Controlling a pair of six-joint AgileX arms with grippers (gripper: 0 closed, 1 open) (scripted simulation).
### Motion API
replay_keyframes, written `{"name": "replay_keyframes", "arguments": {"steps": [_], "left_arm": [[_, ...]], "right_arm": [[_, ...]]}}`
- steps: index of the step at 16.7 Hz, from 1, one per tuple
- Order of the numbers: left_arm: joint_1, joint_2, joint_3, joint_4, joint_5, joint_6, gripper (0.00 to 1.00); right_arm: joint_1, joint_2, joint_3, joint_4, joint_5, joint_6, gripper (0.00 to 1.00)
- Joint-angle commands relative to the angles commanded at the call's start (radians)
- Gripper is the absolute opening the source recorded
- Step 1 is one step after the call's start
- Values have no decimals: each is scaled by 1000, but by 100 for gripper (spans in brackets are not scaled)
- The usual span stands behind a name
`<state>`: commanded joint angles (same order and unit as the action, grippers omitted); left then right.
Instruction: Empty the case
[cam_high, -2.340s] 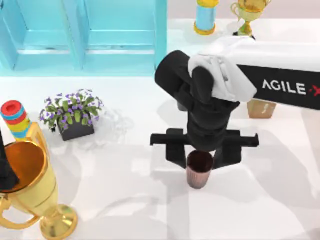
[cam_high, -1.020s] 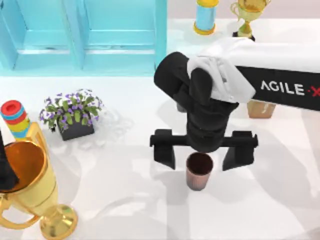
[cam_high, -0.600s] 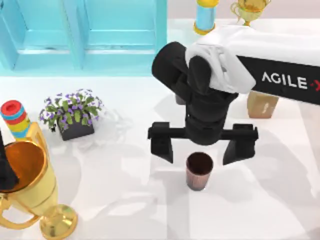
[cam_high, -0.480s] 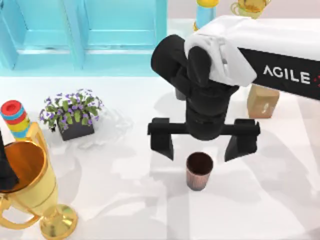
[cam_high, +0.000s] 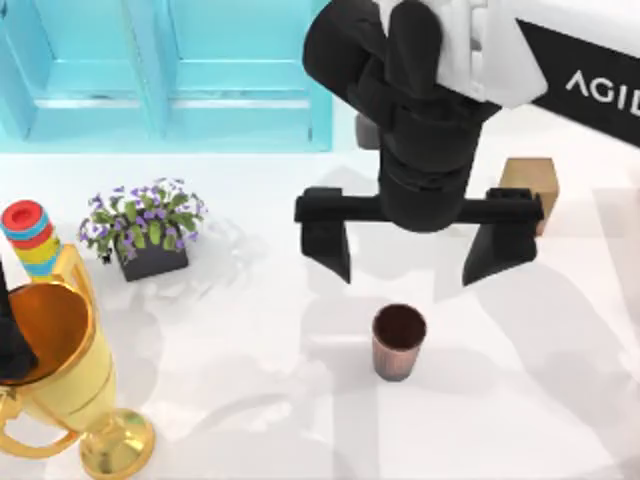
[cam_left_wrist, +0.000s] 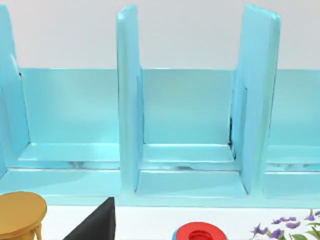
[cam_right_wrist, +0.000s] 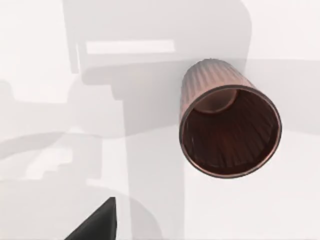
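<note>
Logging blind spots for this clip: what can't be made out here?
- Left gripper: top view, cut off by the left edge, its tip in front of the gold trophy.
- Case: top view, upper part cropped.
- Cardboard box: partly behind the open right gripper.
- Cup: nothing hidden, stands free.

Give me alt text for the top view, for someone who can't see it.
The right arm's open hand hangs above an upright brown cup standing alone on the white table. The turquoise case lines the far edge, with a flower pot and gold trophy at left.
</note>
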<state>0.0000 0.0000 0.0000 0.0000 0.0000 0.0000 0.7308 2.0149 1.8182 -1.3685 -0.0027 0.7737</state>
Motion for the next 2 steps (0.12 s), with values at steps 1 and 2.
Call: {"name": "replay_keyframes", "arguments": {"steps": [1, 2], "left_arm": [[0, 0, 0, 0, 0, 0, 100], [0, 0, 0, 0, 0, 0, 100]], "right_arm": [[-1, -3, 14, -14, 0, 0, 100], [-1, -4, 17, -17, 0, 0, 100]]}}
